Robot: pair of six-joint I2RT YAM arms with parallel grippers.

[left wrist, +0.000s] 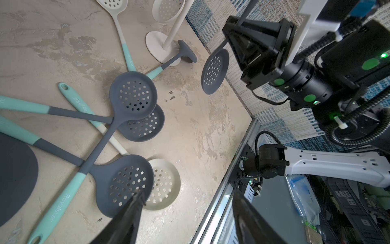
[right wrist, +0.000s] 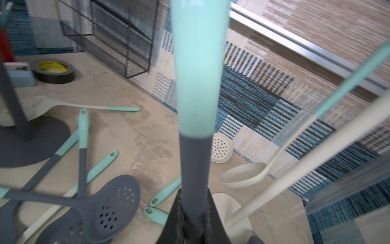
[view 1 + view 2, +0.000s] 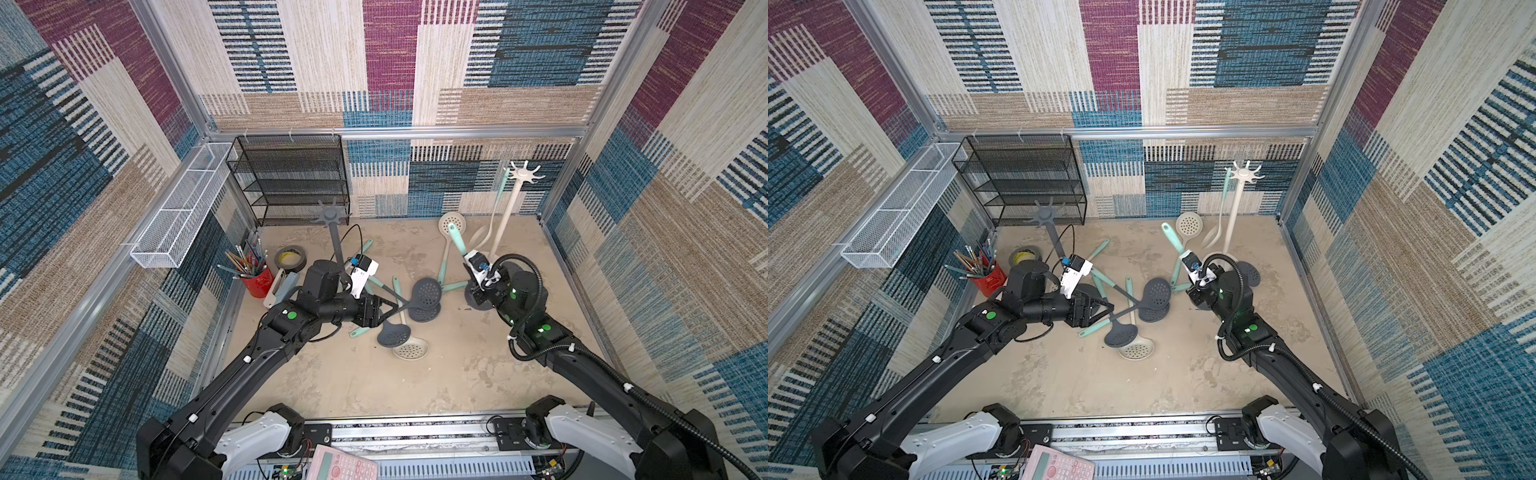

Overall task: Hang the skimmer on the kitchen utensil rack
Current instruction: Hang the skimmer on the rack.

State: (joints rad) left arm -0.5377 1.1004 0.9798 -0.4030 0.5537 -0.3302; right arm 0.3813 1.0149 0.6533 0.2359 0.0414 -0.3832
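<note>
My right gripper is shut on the dark shaft of a grey skimmer with a teal handle, held upright off the table; its perforated head hangs below the jaws. Just behind it stands the white utensil rack, with a white skimmer hanging on it. A grey rack stands at the back left. My left gripper is open and holds nothing, hovering over a pile of skimmers; its fingers stand wide apart.
Several grey and white skimmers lie crossed mid-table, and another grey one lies by the white rack's base. At back left are a black mesh shelf, a white wire basket, a red pencil cup and a tape roll.
</note>
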